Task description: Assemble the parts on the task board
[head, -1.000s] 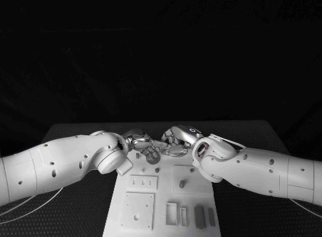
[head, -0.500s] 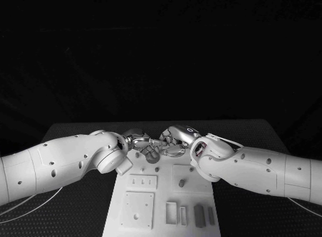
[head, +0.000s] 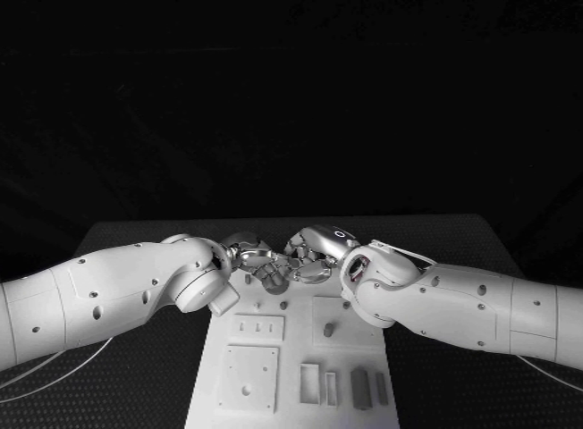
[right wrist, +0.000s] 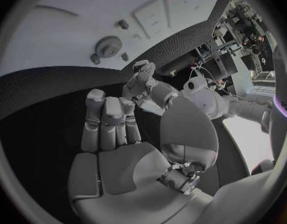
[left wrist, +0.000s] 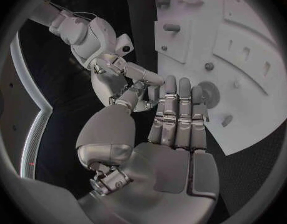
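Observation:
The white task board (head: 288, 357) runs down the middle of the black table. My left hand (head: 249, 256) and right hand (head: 320, 250) meet above its far end, fingertips touching. In the left wrist view the left hand (left wrist: 175, 129) keeps its fingers straight and close together over the board (left wrist: 255, 109), its thumb reaching the right hand (left wrist: 115, 77). In the right wrist view the right hand (right wrist: 109, 134) is posed the same way against the left hand (right wrist: 141, 77). Whether a part sits between them is hidden. A gear (right wrist: 108, 46) lies on the board (right wrist: 56, 40).
A small peg (head: 328, 332) stands in a raised plate mid-board. Near the front edge are upright blocks, two pale (head: 311, 384) and two dark (head: 361, 391). Both forearms cross the board's sides. Black table (head: 137, 241) surrounds the board.
My right forearm has edged slightly toward the left hand. The hands stay touching at the same place over the far end of the board.

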### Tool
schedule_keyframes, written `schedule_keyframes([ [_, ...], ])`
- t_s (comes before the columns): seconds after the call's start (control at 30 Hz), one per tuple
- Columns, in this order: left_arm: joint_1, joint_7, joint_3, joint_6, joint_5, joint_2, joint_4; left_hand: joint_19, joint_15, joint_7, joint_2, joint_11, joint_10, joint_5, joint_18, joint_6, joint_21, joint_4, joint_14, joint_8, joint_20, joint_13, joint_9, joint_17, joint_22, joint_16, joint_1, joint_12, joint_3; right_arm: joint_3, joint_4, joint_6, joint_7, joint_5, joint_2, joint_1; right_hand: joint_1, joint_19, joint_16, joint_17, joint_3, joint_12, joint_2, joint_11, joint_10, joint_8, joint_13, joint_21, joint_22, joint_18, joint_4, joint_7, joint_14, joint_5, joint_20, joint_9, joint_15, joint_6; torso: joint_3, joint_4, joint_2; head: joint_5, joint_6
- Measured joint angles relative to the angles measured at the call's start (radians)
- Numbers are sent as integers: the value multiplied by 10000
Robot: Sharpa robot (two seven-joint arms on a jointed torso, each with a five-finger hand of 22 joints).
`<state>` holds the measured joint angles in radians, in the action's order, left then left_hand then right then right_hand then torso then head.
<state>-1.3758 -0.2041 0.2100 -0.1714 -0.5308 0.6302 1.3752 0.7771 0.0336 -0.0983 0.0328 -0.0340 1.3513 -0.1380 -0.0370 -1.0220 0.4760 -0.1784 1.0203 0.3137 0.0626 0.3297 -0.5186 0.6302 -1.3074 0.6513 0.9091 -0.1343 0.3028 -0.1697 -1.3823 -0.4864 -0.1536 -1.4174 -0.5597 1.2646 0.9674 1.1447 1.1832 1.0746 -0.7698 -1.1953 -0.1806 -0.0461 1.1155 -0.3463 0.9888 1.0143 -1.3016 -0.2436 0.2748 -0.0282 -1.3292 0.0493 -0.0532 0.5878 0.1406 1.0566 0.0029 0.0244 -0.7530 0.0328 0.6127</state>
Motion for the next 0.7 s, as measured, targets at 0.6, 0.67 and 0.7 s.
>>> schedule_keyframes([
  [0.6,3,-55,2,81,-4,37,-12,39,-35,54,-367,52,85,37,104,-301,0,-137,36,-51,37,189,-4,-11,1,185,159,-193,1409,5,42,91,-21,-5,65,5,-26,0,0,-1,12,1,-27,16,16,20,8,0,1,-10,12,6,-1,0,3,-21,-2,69,-3,1,0,38,26],
  [0.67,6,-44,2,100,2,41,-18,40,-35,54,-440,52,85,45,145,-302,0,0,35,-60,38,196,-13,-22,1,186,86,-197,1625,5,54,111,-14,-5,72,5,-53,-13,0,-1,12,1,-54,16,16,21,8,0,1,-11,12,8,-1,0,15,-20,-3,84,-3,1,0,39,35],
  [0.7,7,-39,2,107,7,43,-19,40,-35,55,-507,52,85,45,145,-302,0,62,35,-67,38,204,-12,-23,1,186,19,-197,1686,5,57,118,-12,-5,73,6,-55,-13,0,-1,12,1,-56,16,16,22,8,0,1,-13,12,8,-1,0,15,-20,-3,87,-3,1,0,40,37],
])
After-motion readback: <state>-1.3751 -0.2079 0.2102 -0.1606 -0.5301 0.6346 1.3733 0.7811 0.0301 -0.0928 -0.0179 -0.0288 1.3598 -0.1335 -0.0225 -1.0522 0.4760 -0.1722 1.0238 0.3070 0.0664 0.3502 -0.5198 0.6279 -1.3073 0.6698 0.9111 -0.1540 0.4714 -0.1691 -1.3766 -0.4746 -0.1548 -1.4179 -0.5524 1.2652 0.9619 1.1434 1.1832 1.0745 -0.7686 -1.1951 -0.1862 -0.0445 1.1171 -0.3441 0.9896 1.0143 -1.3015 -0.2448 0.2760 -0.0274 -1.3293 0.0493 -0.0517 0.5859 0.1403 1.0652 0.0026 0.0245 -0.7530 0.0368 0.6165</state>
